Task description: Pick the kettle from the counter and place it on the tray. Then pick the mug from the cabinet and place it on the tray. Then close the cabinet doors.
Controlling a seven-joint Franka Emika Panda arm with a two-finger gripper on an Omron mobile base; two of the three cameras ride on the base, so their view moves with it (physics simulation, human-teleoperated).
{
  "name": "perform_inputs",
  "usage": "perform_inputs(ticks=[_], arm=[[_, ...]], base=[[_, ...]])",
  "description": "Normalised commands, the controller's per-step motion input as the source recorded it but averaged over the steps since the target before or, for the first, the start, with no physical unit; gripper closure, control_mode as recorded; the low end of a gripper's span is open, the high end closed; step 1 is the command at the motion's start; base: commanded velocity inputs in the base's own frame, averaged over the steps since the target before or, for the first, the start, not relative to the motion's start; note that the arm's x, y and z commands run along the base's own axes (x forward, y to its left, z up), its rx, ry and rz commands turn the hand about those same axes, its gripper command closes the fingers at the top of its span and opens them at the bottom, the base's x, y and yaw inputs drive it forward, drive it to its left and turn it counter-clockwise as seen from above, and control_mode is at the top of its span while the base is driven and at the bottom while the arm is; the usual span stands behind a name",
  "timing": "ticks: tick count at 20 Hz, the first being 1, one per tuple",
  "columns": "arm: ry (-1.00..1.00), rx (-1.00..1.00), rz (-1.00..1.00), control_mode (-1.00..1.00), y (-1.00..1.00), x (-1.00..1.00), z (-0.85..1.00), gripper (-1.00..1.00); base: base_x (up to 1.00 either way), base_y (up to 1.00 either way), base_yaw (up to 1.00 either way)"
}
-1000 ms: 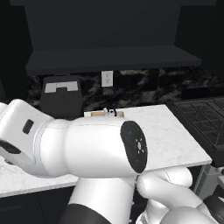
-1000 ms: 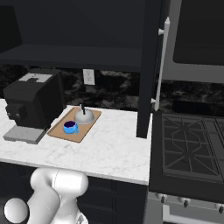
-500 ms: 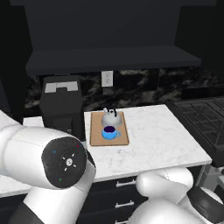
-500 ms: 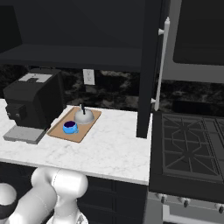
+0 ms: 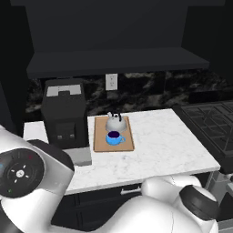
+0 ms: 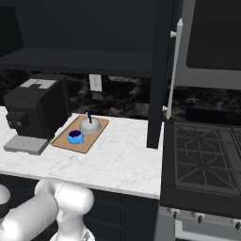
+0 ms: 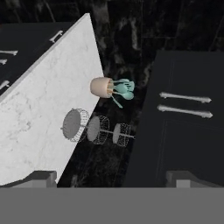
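Note:
The silver-grey kettle (image 5: 114,123) (image 6: 90,124) stands upright on the far end of the wooden tray (image 5: 129,144) (image 6: 61,140). The blue mug (image 5: 113,138) (image 6: 75,137) sits just in front of it on the same tray. The tray lies on the white marble counter (image 5: 164,145) (image 6: 117,164). Above, the black cabinet (image 5: 113,61) shows its bare shelf. Its right door (image 6: 157,70) stands open, edge-on, with its silver bar handle (image 6: 174,66). In the hand view my gripper (image 7: 113,179) is open with nothing between its fingertips (image 7: 41,177), looking away from the tray.
A black coffee machine (image 5: 66,116) (image 6: 35,113) stands left of the tray, a stove (image 6: 202,160) to the right. The hand view holds a counter slab (image 7: 43,109), a utensil pot (image 7: 103,86), a wire stand (image 7: 94,127) and dark doors with silver bars (image 7: 183,105). My arm crosses the lower left base view.
My arm has swung down and to the left, uncovering the tray in the left base view. Kettle and mug have not moved on the tray.

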Motion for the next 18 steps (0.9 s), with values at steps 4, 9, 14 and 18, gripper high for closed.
perform_inputs(ticks=[4,9,14,18], arm=[[0.04,0.01,-0.11,-1.00,0.12,0.47,-0.06,-1.00],[0.04,0.00,-0.08,-1.00,0.03,0.30,0.00,-1.00],[0.00,0.00,-0.11,-1.00,-0.02,0.01,0.00,-1.00],[0.00,0.00,-0.15,-1.00,-0.07,0.00,0.00,-1.00]], base=[[0.00,0.00,0.00],[0.00,0.00,0.00],[0.00,0.00,0.00],[0.00,0.00,0.00]])
